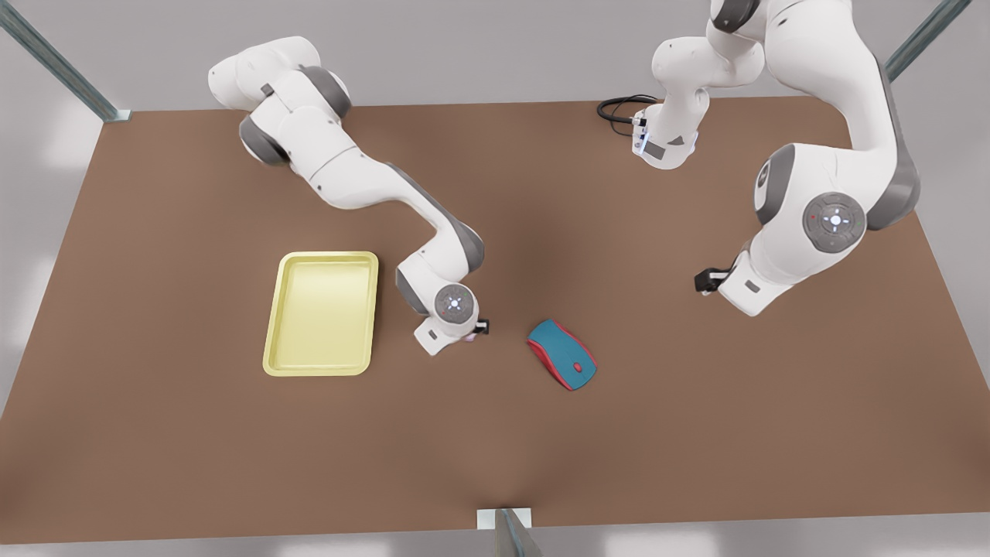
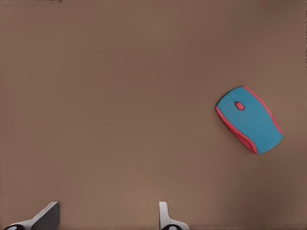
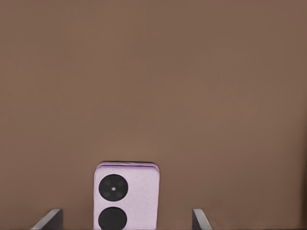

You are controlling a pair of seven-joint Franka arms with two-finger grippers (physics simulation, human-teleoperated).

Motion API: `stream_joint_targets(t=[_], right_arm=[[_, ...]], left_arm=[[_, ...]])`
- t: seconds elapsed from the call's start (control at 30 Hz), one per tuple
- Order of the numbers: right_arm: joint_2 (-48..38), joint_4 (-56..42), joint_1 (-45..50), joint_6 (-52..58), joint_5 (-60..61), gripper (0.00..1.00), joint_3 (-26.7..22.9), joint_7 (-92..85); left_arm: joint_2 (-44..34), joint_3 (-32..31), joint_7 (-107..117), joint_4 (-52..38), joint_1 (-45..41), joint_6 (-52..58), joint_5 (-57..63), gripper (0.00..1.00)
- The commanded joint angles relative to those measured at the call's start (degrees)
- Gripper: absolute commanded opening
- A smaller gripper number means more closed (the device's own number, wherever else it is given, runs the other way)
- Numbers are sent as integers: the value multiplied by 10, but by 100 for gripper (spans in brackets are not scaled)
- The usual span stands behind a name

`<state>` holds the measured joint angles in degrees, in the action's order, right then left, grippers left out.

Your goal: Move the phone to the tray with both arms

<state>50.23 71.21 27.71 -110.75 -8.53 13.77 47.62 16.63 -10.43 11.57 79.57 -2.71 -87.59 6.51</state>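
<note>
Lying flat on the brown table (image 3: 153,72), the phone (image 3: 126,196) sits between the right gripper's (image 3: 127,220) spread fingers, touching neither, near the tray (image 1: 272,333). The left gripper (image 2: 108,218) hangs open, well apart from the mouse (image 2: 249,120).

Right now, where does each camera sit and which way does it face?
Front view: high above the table, looking down; both arms show.
Left wrist view: on the left gripper, looking down at the mouse; its open fingertips show.
Right wrist view: on the right gripper, looking down at the phone; its open fingertips show.
Shared: front and left wrist views both see the mouse.
</note>
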Motion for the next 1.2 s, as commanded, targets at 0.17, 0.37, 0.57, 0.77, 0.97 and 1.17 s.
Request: stream_joint_targets(t=[0.17,0.37,0.57,0.77,0.97,1.17], right_arm=[[-40,127,13,-202,-6,100,5,236],[-26,140,3,-231,-17,100,6,196],[-36,180,-2,-249,-18,100,6,152],[-38,190,-3,-252,-27,100,6,120],[-40,210,-9,-260,-27,100,6,123],[-36,207,-9,-260,-27,100,6,125]], left_arm=[[2,0,-115,0,-10,-1,2,100],[9,0,-114,0,-10,-6,2,100],[9,-1,-92,0,-17,-7,1,100],[14,-1,-92,-1,-17,-8,1,100],[14,-2,-91,-1,-17,-8,1,100],[15,-2,-91,-1,-17,-8,1,100]])
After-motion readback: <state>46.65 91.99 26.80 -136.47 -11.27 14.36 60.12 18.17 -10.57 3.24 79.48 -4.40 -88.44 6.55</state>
